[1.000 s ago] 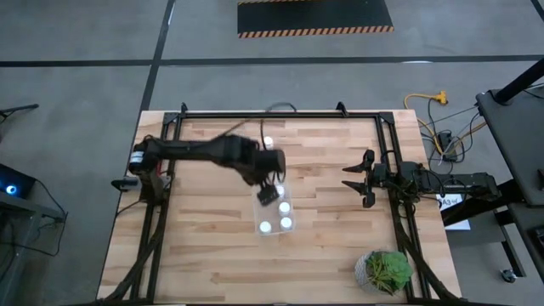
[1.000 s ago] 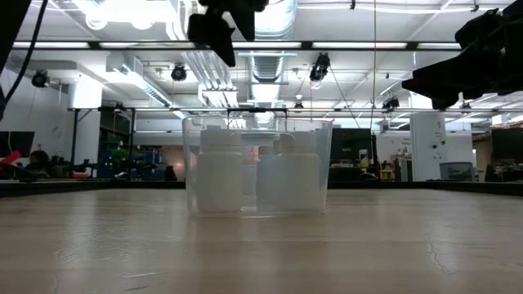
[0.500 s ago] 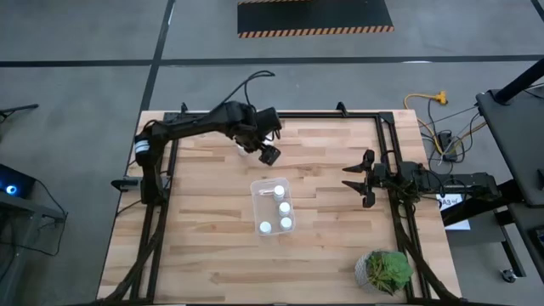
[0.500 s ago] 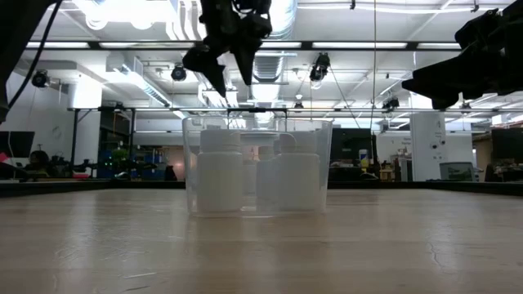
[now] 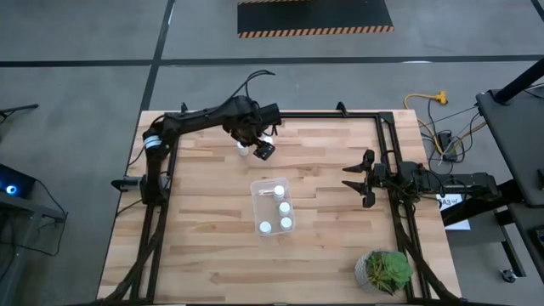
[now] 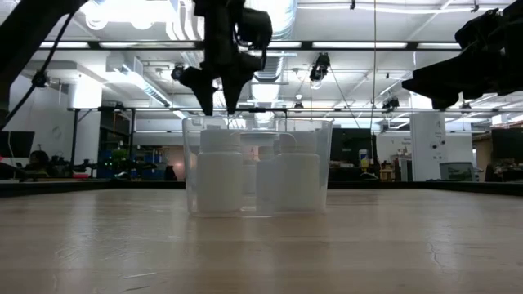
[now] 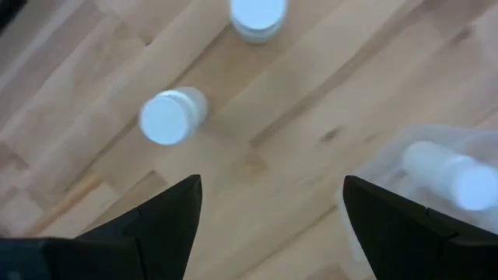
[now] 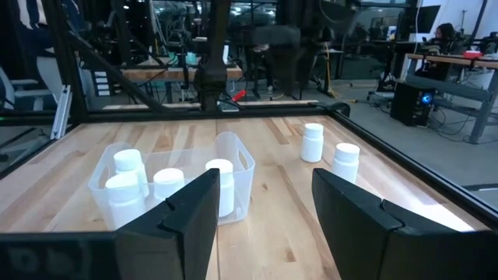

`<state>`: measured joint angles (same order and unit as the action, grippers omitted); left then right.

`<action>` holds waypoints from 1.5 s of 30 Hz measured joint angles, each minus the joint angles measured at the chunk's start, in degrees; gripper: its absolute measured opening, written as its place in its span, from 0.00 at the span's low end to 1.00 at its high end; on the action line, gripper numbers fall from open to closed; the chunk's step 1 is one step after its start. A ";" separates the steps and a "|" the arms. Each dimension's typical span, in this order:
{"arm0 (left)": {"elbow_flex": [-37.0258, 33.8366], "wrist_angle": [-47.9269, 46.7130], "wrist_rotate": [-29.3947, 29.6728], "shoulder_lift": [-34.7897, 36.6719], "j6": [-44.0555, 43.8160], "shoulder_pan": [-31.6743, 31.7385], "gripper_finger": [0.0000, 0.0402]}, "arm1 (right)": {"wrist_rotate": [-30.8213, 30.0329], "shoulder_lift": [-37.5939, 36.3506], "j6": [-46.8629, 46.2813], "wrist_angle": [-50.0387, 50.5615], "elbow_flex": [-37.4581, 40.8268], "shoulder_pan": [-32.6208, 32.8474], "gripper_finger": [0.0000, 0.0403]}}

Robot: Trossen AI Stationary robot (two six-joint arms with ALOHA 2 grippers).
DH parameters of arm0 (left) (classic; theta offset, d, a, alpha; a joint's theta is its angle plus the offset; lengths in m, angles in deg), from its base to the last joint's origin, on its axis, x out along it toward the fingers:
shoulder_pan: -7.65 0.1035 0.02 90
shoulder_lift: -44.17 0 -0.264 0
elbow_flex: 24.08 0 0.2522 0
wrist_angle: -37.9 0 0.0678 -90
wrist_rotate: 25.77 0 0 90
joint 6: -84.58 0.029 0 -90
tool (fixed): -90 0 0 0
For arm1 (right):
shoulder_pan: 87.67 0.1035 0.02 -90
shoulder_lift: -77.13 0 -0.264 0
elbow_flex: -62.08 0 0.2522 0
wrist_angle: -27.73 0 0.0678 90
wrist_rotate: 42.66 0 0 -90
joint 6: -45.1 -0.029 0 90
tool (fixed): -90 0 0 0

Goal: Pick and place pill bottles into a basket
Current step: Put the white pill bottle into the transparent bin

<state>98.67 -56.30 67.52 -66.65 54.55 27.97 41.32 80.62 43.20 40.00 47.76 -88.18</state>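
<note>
Two white pill bottles [image 7: 173, 117] [image 7: 258, 15] stand on their bases on the wood table near its far edge; they also show in the high view [image 5: 243, 146] [image 5: 270, 135] and the right wrist view [image 8: 313, 142] [image 8: 346, 162]. The clear basket [image 5: 258, 189] sits mid-table with several bottles [image 5: 285, 206] in it. My left gripper [image 5: 264, 151] is open and empty, pointing down, above the table between the basket and the two loose bottles. My right gripper [image 5: 347, 178] is open and empty at the table's right side, facing the basket.
A black metal frame [image 5: 323, 116] runs around the table's edges. A green potted plant [image 5: 384, 270] stands at the near right corner. Bare wood lies on all sides of the basket [image 8: 233, 155].
My left gripper has gone from just over the basket toward the table's far edge and now hangs by the two loose bottles. A bottle that it hid in the basket's far end now shows. The basket and my right arm have kept still.
</note>
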 joint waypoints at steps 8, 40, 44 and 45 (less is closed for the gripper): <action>-0.86 -1.62 0.43 -1.42 4.70 4.30 0.73 | -0.02 0.07 -0.01 -0.02 0.00 0.00 0.48; -13.03 10.24 -1.95 -1.01 9.96 10.03 0.73 | -0.01 0.04 -0.01 0.00 0.00 0.00 0.48; -13.38 10.90 -2.15 -1.25 10.00 10.48 0.73 | -0.02 0.04 -0.01 0.00 0.00 0.00 0.48; -13.64 10.98 -2.16 -1.35 10.06 10.68 0.73 | -0.02 0.02 -0.01 0.00 0.00 0.00 0.48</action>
<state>85.03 -45.32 65.35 -68.00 64.61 38.65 41.30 80.64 43.19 40.00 47.76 -88.18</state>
